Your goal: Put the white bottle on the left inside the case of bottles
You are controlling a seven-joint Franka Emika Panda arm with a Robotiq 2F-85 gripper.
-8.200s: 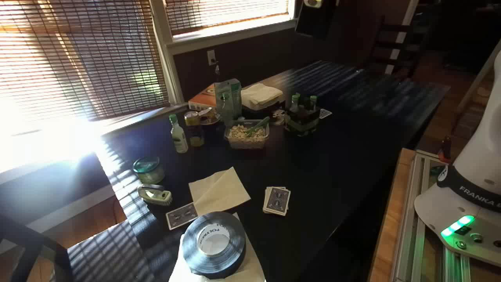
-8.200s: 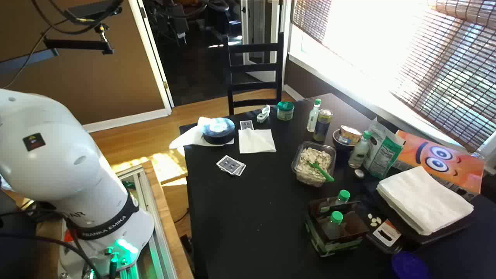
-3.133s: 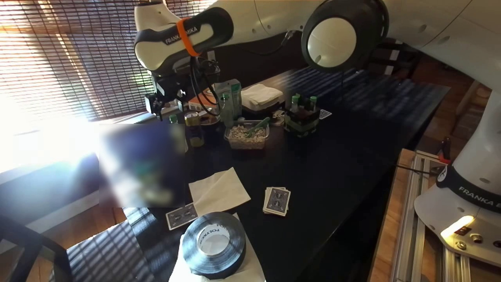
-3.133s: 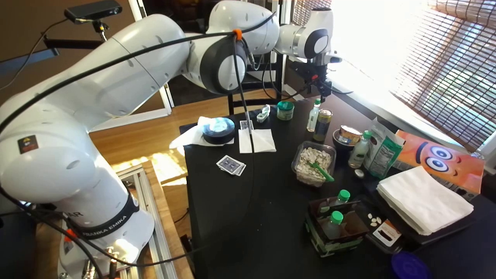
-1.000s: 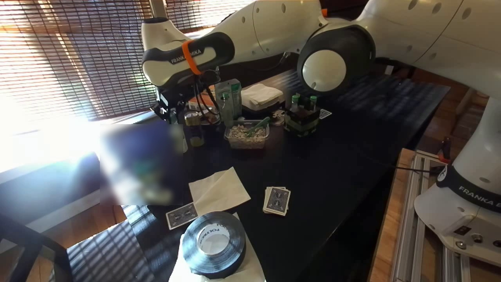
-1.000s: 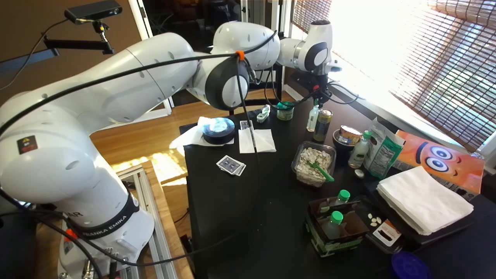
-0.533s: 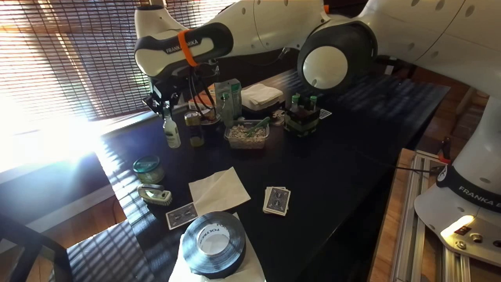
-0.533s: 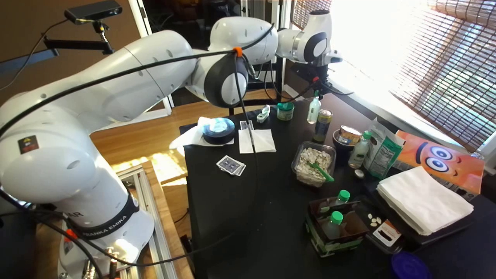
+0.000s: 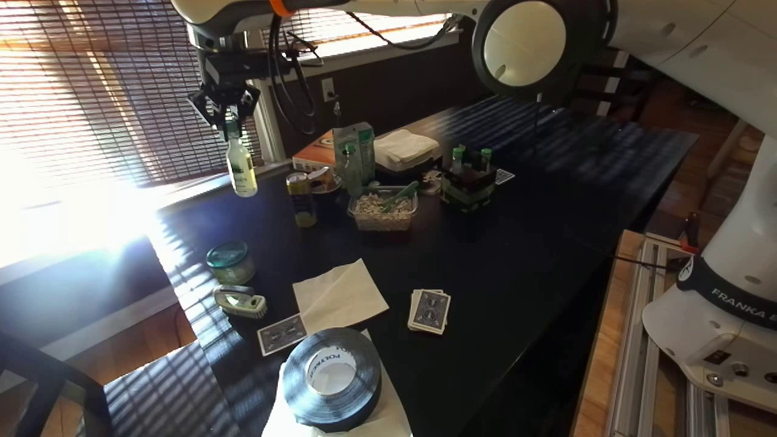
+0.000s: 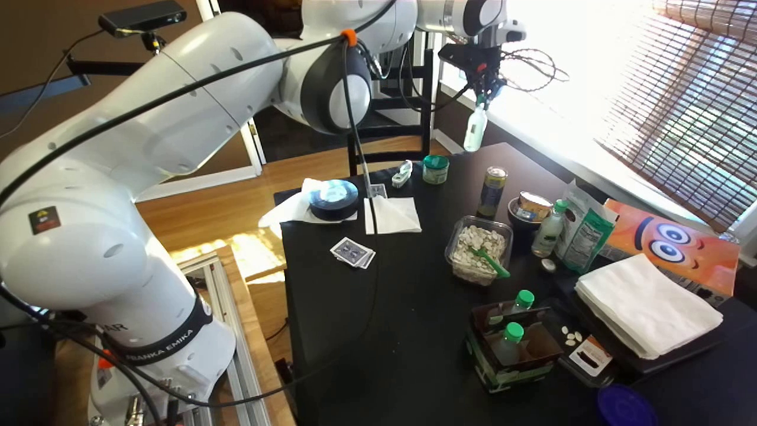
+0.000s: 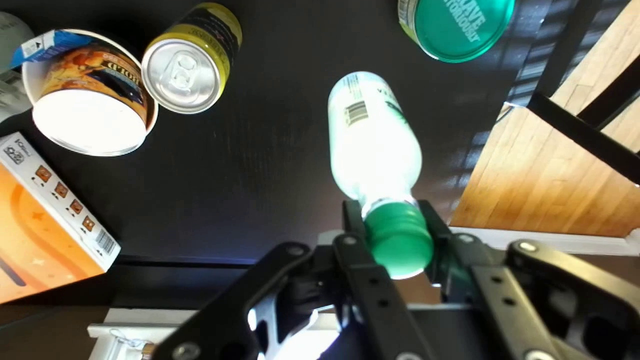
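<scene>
Black gripper (image 11: 393, 220) holds white bottle (image 11: 376, 145) aloft; barcode (image 11: 356, 113) showing.

Surface (image 10: 414, 355) was black, sun-striped along one edge. Case of bottles (image 10: 520, 373) stood near plastic tub (image 9: 383, 223) of pale flakes. Can (image 10: 492, 192) stood beside bowl (image 10: 522, 223), green-capped bottle (image 10: 549, 231) beside pouch (image 10: 585, 234). Green-lidded jar (image 10: 435, 170) sat near brush (image 10: 402, 174). Loose stack of playing cards (image 10: 353, 251) lay apart from napkin (image 10: 396, 216); single card (image 9: 282, 335) lay at napkin's edge. White paper (image 10: 290, 208) lay under tape roll (image 10: 334, 204).
</scene>
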